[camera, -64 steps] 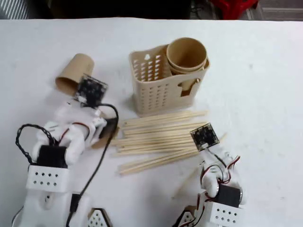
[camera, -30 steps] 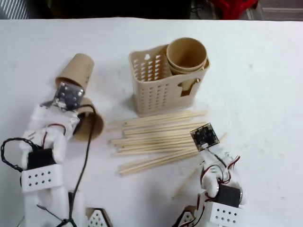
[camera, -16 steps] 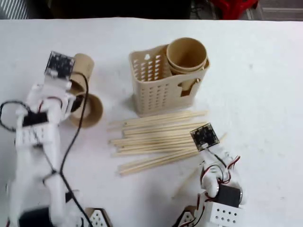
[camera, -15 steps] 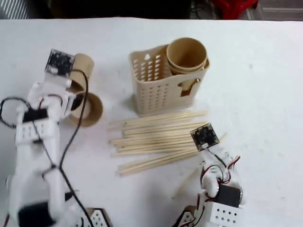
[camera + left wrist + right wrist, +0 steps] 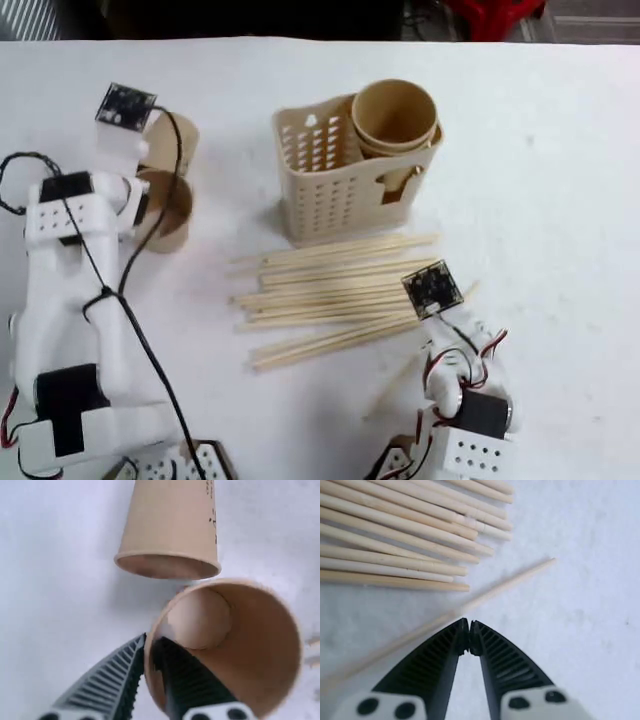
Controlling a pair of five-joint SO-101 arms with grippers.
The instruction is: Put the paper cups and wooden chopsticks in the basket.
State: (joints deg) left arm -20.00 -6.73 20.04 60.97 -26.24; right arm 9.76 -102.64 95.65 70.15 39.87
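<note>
Paper cup (image 5: pixel 240 630) is clamped at its rim by the left jaws, one inside the wall and one outside. It sits beside a second cup (image 5: pixel 170 525) lying on the table (image 5: pixel 540 150), well apart from the basket (image 5: pixel 320 200). It looks light, thin-walled and easily crushed, so a gentle rim hold suits it. Right jaws are together above a stray chopstick (image 5: pixel 510 582). Whether the held cup clears the table is unclear.

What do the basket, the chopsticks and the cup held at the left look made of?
Basket: likely moulded plastic, cream and matte, with perforated walls. Chopsticks: pale, matte, apparently bare wood. Paper cup pinched by the left tool: thin brown paperboard, matte, with a thin wall at the rim.
</note>
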